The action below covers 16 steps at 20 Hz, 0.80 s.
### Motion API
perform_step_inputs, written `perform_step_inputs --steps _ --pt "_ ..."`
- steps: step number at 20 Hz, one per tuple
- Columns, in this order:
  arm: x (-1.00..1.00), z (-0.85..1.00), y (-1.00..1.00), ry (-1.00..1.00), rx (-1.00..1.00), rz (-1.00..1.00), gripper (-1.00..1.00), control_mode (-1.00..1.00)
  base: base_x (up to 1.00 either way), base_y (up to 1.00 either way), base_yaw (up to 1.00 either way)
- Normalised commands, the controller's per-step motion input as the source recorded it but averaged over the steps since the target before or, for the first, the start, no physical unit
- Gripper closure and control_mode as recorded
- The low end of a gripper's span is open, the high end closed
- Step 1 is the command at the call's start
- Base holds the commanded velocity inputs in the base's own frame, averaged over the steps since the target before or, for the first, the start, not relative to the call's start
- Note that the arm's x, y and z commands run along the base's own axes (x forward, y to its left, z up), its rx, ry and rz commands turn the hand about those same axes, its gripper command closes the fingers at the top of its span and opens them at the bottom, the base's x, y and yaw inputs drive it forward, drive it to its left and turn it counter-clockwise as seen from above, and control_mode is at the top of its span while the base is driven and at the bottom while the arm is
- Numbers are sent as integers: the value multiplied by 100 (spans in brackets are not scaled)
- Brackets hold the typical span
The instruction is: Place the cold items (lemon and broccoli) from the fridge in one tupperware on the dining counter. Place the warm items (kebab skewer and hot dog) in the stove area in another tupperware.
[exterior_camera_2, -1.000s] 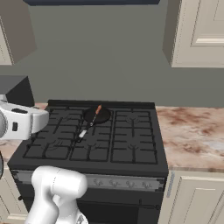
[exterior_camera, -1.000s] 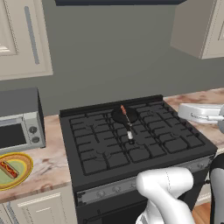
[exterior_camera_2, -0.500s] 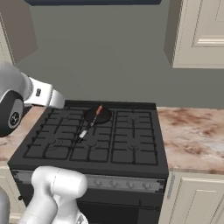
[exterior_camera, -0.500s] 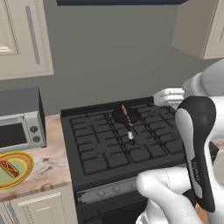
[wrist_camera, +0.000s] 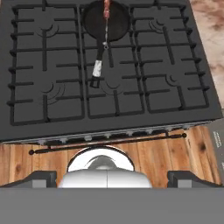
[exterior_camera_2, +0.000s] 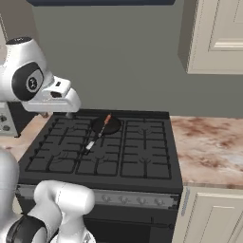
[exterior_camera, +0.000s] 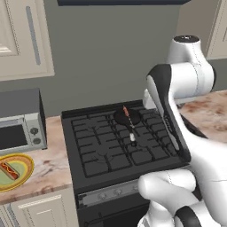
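A kebab skewer (exterior_camera: pixel 126 110) (exterior_camera_2: pixel 107 118) (wrist_camera: pixel 106 8) lies across a small black pan (exterior_camera: pixel 125 118) (exterior_camera_2: pixel 105 126) (wrist_camera: pixel 106 21) on the back middle burner of the black stove (exterior_camera: pixel 111 150) (exterior_camera_2: pixel 137 163) (wrist_camera: pixel 52 65). On the counter left of the stove, a hot dog (exterior_camera: pixel 8 170) rests on a yellow plate (exterior_camera: pixel 23 165). My gripper (exterior_camera_2: pixel 58 113) (wrist_camera: pixel 114 179) hangs high over the stove's front, well short of the pan. It points down and is open, with its dark fingertips (wrist_camera: pixel 41 178) wide apart and nothing between them.
A grey microwave (exterior_camera: pixel 17 131) stands behind the plate. Beige marble counter (exterior_camera_2: pixel 209 147) runs right of the stove. Cream wall cabinets (exterior_camera_2: pixel 218 33) hang above both sides. The oven door handle (wrist_camera: pixel 107 142) and wood floor (wrist_camera: pixel 157 157) lie below the hand.
The arm has reached forward from in front of the stove and now rears above it, hand looking down on the burners. The gripper stays open. Pan, skewer and plate have not moved.
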Motion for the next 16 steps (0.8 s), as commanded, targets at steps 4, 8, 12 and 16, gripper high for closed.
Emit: perform_step_inputs --steps 4,8,12,16 --pt "55 -39 -3 12 8 0 -100 -100 0 0 0" --pt "68 -45 -7 1 11 0 -100 -100 0 0 0" --pt "60 -52 -5 0 5 0 -100 -100 0 0 0" --pt "50 -33 0 0 0 0 -100 -100 0 0 0"
